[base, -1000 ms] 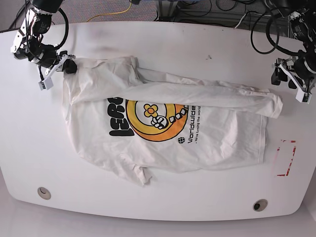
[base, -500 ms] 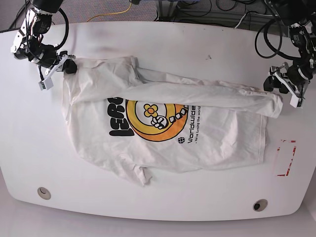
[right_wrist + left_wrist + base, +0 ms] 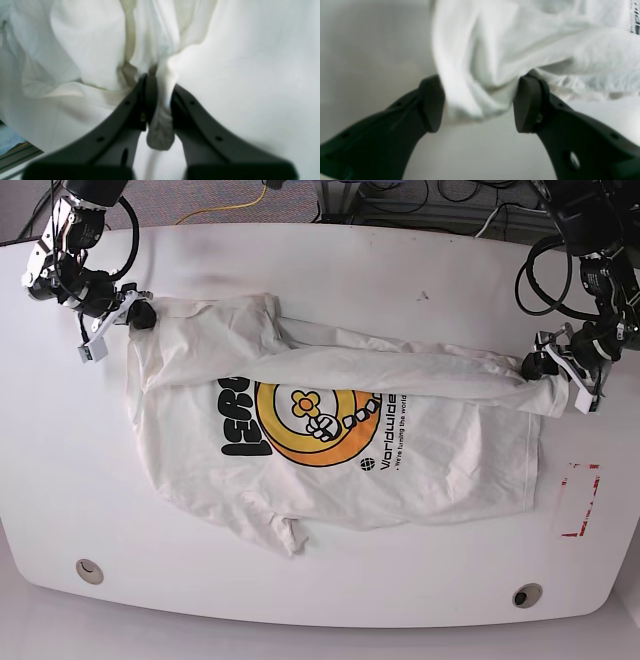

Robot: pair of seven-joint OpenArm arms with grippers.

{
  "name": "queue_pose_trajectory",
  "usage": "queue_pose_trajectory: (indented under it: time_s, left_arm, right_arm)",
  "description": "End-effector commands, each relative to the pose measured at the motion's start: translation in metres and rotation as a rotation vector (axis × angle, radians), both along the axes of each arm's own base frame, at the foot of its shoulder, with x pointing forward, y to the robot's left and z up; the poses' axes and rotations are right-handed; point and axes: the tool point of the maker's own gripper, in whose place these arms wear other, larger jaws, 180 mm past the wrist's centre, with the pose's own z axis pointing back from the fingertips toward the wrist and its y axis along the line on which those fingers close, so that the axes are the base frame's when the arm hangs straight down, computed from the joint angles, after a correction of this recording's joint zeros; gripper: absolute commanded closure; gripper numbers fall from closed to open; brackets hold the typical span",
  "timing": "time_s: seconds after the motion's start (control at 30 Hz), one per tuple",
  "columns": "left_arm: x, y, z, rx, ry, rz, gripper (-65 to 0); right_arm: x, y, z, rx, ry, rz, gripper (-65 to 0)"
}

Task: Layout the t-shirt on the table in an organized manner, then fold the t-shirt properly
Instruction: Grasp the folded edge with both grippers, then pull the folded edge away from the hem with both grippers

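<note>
Jaws of the right gripper point(image 3: 160, 100) pinch a fold of the t-shirt point(image 3: 330, 440); the left gripper point(image 3: 478, 105) stands wide, straddling its far corner. It lies spread on the desk point(image 3: 330, 270).

A robotics lab or test bench is suggested: a white table point(image 3: 330, 260) marked with red tape point(image 3: 578, 500) and fitted with grommet holes point(image 3: 527, 595) is flanked by two mounted arms, with loose cables point(image 3: 440, 200) trailed behind.
</note>
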Motion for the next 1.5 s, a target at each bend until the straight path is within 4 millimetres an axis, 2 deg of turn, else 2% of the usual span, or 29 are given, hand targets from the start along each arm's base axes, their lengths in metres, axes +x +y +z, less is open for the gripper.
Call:
queue_pose_trajectory:
  time_s: [0.0, 0.13, 0.3, 0.43, 0.57, 0.6, 0.7, 0.93, 1.07, 1.33, 1.47]
  left_arm:
    - [0.007, 0.005, 0.006, 0.019, -0.019, -0.010, -39.6]
    - [0.020, -0.005, 0.011, 0.019, -0.034, -0.043, -39.4]
    - [0.020, -0.013, 0.008, 0.021, -0.023, -0.072, -39.0]
    - [0.020, -0.011, 0.008, 0.027, -0.021, -0.072, -37.2]
    - [0.020, -0.011, 0.008, 0.028, -0.019, -0.073, -21.9]
    - [0.020, -0.010, 0.008, 0.030, -0.018, -0.068, -15.0]
    - [0.019, -0.003, 0.011, 0.046, -0.016, -0.067, -7.6]
    - [0.006, 0.002, 0.004, 0.063, 0.014, -0.076, -6.9]
    - [-0.006, 0.022, 0.009, 0.130, 0.069, -0.092, -6.9]
    - [-0.043, 0.014, 0.013, 0.227, 0.116, -0.178, -6.9]
    - [-0.060, 0.004, 0.018, 0.264, 0.115, -0.227, -6.9]
  right_arm:
    - [-0.002, -0.007, 0.001, -0.035, 0.019, 0.011, 0.0]
    - [-0.002, -0.007, 0.001, -0.035, 0.019, 0.011, 0.0]
    - [0.003, -0.008, 0.003, -0.034, 0.008, 0.008, 0.0]
    - [0.003, -0.008, 0.003, -0.033, 0.008, 0.008, 0.0]
    - [0.004, -0.008, 0.004, -0.035, 0.006, 0.009, 0.0]
    - [0.004, -0.008, 0.004, -0.035, 0.004, 0.009, 0.0]
    - [0.008, -0.008, 0.006, -0.034, -0.004, 0.008, 0.0]
    - [0.009, -0.011, 0.008, -0.043, -0.006, 0.009, 0.0]
    - [0.011, -0.021, 0.013, -0.071, -0.009, 0.015, 0.0]
    - [0.006, -0.036, 0.017, -0.111, 0.004, 0.020, 0.0]
    - [-0.008, -0.050, 0.016, -0.125, 0.024, -0.014, 0.0]
